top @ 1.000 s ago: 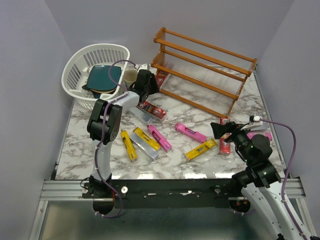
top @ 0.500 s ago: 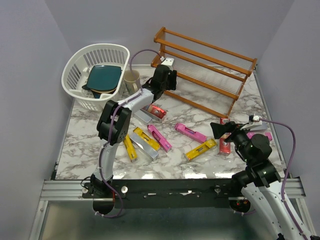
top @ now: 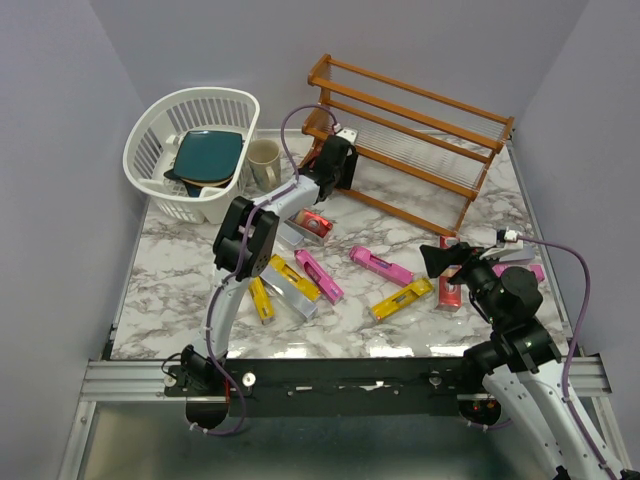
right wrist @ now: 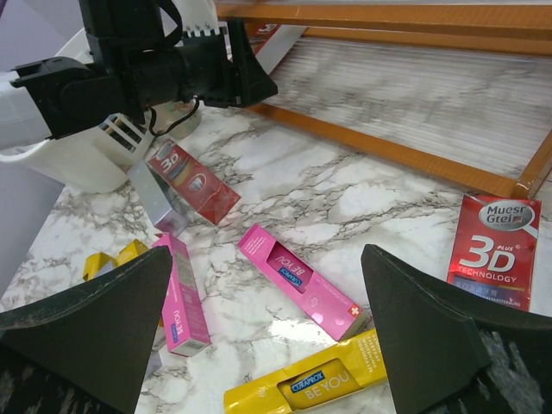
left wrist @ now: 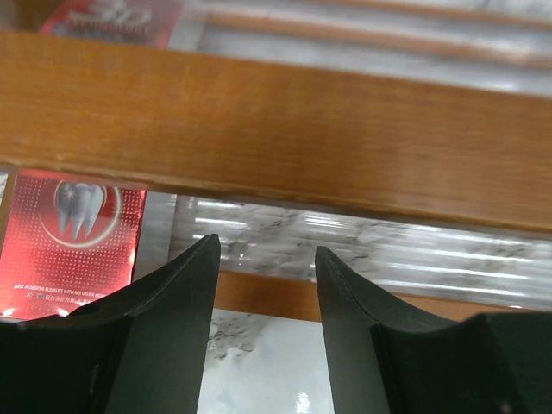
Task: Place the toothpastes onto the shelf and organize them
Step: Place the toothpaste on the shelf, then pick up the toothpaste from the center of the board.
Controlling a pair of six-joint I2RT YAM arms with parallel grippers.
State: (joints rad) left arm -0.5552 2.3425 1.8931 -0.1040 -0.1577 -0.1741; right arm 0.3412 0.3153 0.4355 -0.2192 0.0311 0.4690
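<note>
The brown wooden shelf (top: 410,130) stands at the back right. My left gripper (top: 335,165) is at its lower left end, open, with nothing between the jaws (left wrist: 267,246). Just ahead of it runs a shelf rail (left wrist: 276,129), and a red toothpaste (left wrist: 69,241) lies behind the rail to the left. Several toothpastes lie loose on the table: red (top: 316,222), pink (top: 381,265), pink (top: 320,276), yellow (top: 401,299), yellow (top: 262,298). My right gripper (top: 440,262) hovers open near a pink carton (right wrist: 302,280) and a red one (right wrist: 496,250).
A white basket (top: 190,150) holding a teal plate (top: 208,155) stands at the back left, with a beige mug (top: 263,158) beside it. A silver carton (top: 290,232) lies next to the red one. Grey walls close in on both sides.
The left arm has swung right, from beside the mug to the shelf's lower left end. The right arm has not moved.
</note>
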